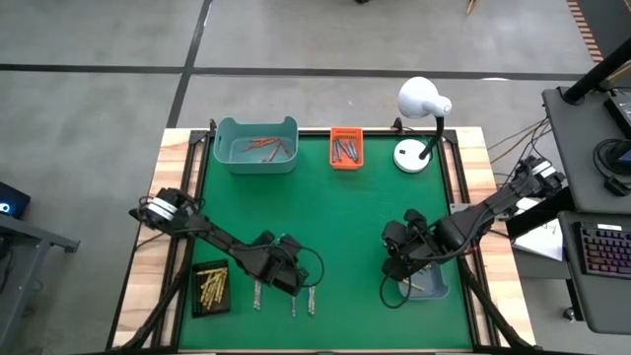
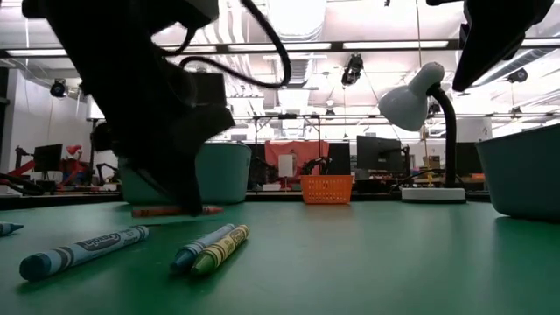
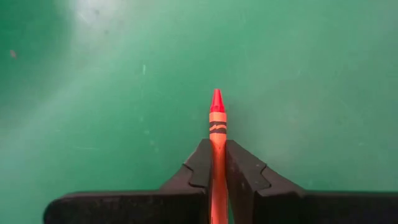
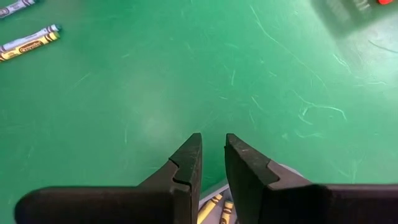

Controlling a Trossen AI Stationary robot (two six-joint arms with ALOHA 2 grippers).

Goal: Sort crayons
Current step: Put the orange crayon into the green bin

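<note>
left gripper [image 3: 217,171] jaws pinch a red crayon [image 3: 216,118] at the desk [image 1: 325,217] mat's 7 o'clock, loose crayons [image 1: 293,298] just beside. right gripper [image 4: 212,163] at 4 o'clock, jaws slightly apart, empty, over a grey bin [image 1: 430,287]. desk lamp [image 1: 422,104] at 1 o'clock.

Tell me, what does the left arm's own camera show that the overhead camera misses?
Only the left wrist view shows the left gripper shut on a red crayon. Only the high view shows the teal bin, orange tray, black tray, lamp, and right gripper above another bin. Both show the green mat.
</note>
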